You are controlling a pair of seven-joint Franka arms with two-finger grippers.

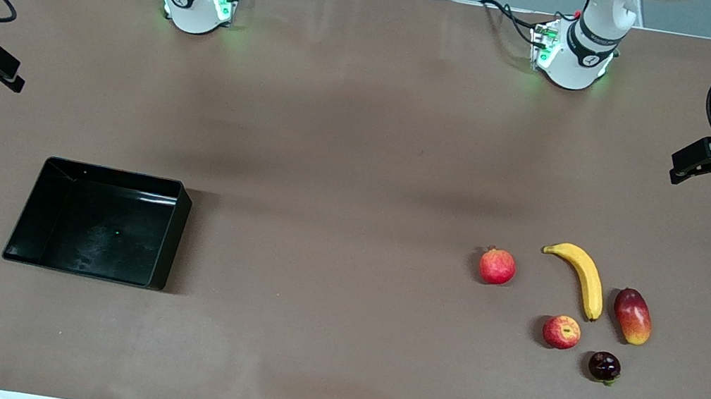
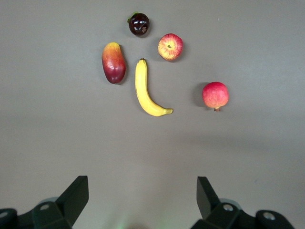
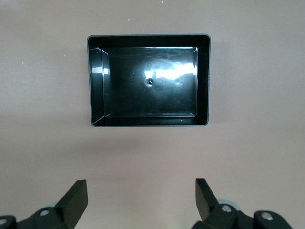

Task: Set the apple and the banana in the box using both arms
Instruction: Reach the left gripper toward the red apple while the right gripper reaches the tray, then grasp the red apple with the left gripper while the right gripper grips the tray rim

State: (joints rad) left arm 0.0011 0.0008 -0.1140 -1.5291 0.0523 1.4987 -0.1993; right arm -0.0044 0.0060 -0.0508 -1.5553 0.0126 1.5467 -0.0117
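the table (image 1: 353, 121) lay under a brown cover, and both arms were drawn back high over its ends, which i judge was a waiting pose that left the work area open to their wrist cameras.

the box (image 1: 171, 238) sat toward the right arm's end, with nothing in it. the right gripper (image 3: 140, 202) hung over bare cover at that end, looking down on the box, its fingers spread wide and holding nothing.

the fruit was grouped well apart from the box, toward the left arm's end, so each piece would probably need carrying or handing across. the left gripper (image 2: 142, 200) hung over the cover at that end, fingers likewise wide apart and empty.

the banana (image 1: 581, 273) lay flat between the pomegranate (image 1: 497, 266) and the mango (image 1: 632, 315). the apple (image 1: 561, 331) sat just beside the banana's end, nearer to the front camera, with a small dark plum (image 1: 604, 366) nearer still. nothing touched either task fruit, so a grip from above looked open.
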